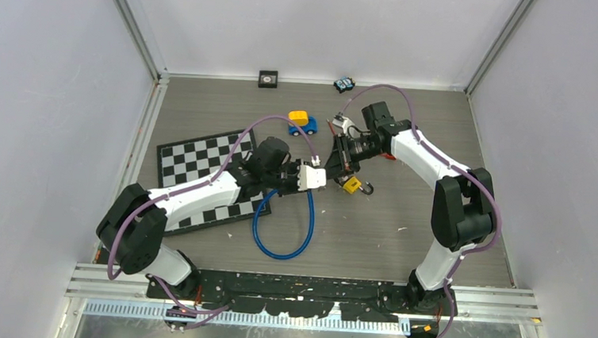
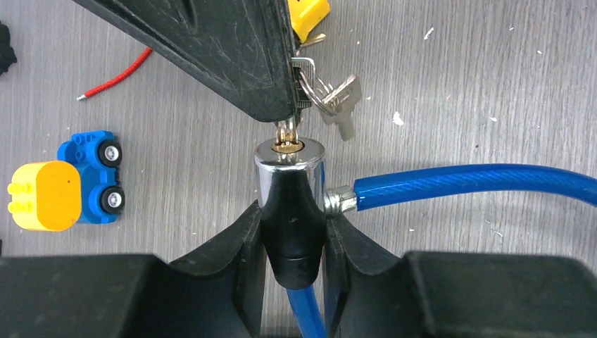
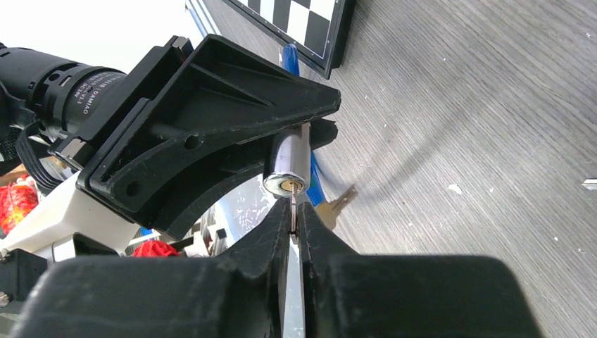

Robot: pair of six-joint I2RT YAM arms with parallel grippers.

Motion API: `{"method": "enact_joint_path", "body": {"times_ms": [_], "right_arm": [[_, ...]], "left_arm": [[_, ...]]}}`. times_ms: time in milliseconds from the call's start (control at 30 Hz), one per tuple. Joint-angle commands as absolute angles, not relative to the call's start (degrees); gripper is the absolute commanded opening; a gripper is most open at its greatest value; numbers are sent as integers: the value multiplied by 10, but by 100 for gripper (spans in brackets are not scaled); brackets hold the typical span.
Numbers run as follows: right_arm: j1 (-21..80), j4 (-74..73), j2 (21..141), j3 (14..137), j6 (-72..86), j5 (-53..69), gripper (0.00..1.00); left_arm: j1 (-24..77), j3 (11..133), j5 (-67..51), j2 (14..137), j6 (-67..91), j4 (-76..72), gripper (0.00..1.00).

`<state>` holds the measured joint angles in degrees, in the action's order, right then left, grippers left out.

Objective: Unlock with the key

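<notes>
Plainly the coming move hangs on one line: the lock barrel (image 2: 290, 201) sticks straight out of the left hand (image 2: 291, 224), whose fingers are clamped on its black body, and its chrome keyhole end faces the right hand (image 3: 294, 217) head-on. The key (image 3: 293, 206) lies on that same long axis, its blade in the keyway and its bow pinched between the right hand's closed fingers. So the right hand is the one at the key, and the turn, as I judge it, is a roll about this shared axis while the left hand keeps the barrel from twisting. Both seem to be held well above the worktop (image 1: 404, 216), near its middle, with the blue cable (image 2: 472, 182) leaving the barrel's side. The left wrist view shows the barrel side-on, the blade entering the brass keyway and a spare key (image 2: 343, 105) dangling from the ring beside it; the grip on the bow is hidden there behind a right finger. The right wrist view looks down the axis instead and shows the pinch on the key, but not how deep the blade sits. The top view gives only that the two hands meet tip to tip.
</notes>
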<state>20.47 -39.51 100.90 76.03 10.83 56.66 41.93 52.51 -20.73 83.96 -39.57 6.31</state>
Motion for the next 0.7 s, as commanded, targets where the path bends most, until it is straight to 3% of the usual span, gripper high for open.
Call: {"method": "enact_joint_path", "body": {"times_ms": [0,100,333,667], "right_arm": [[207,-389,988,756,106,574,9],[207,-384,986,757,114,574,1],[227,-313,983,733,218,526,0],[271,-278,1015,740,223,524,0]], "left_arm": [[417,536,-213,818,-405,57,0],[417,535,-212,819,-403,54,0],[422,554,-186,836,-384,48,0],[445,586,-168,867,-334,37,0]]}}
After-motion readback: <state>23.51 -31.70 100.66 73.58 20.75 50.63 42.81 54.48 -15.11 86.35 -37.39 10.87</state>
